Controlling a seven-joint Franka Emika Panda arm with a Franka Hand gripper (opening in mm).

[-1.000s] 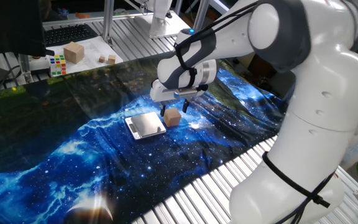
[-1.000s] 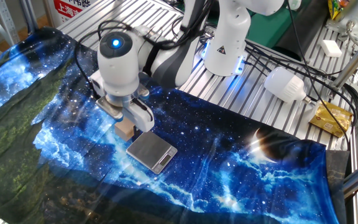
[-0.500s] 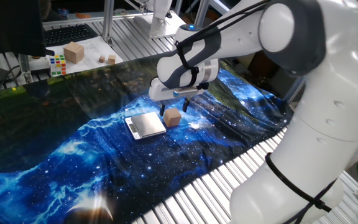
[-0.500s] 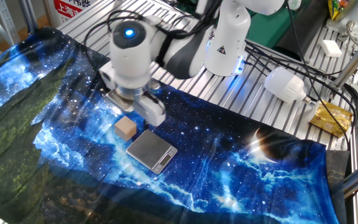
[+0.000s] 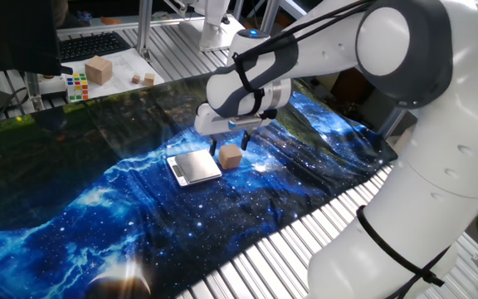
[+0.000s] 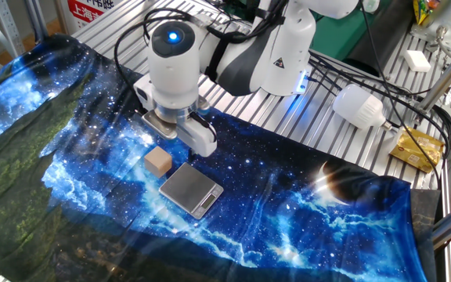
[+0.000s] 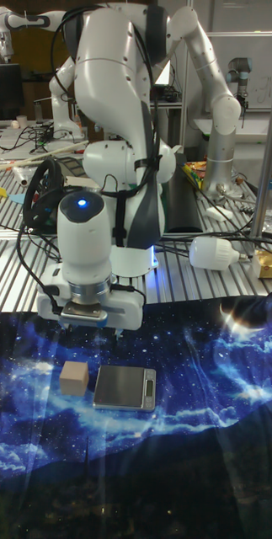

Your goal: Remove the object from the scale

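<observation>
The object, a small light-brown wooden cube, rests on the blue galaxy cloth right beside the scale, off its plate. The silver plate of the scale is bare. My gripper hovers open a short way above the cube, slightly toward the arm's base, with nothing between its fingers.
A larger tan cube, a Rubik's cube and two tiny blocks sit on a white sheet at the back. A white bulb and a yellow packet lie on the slatted table beyond the cloth.
The gripper has let go of the cube and lifted away from it, drifting toward the arm's base. The cube stays on the cloth beside the scale.
</observation>
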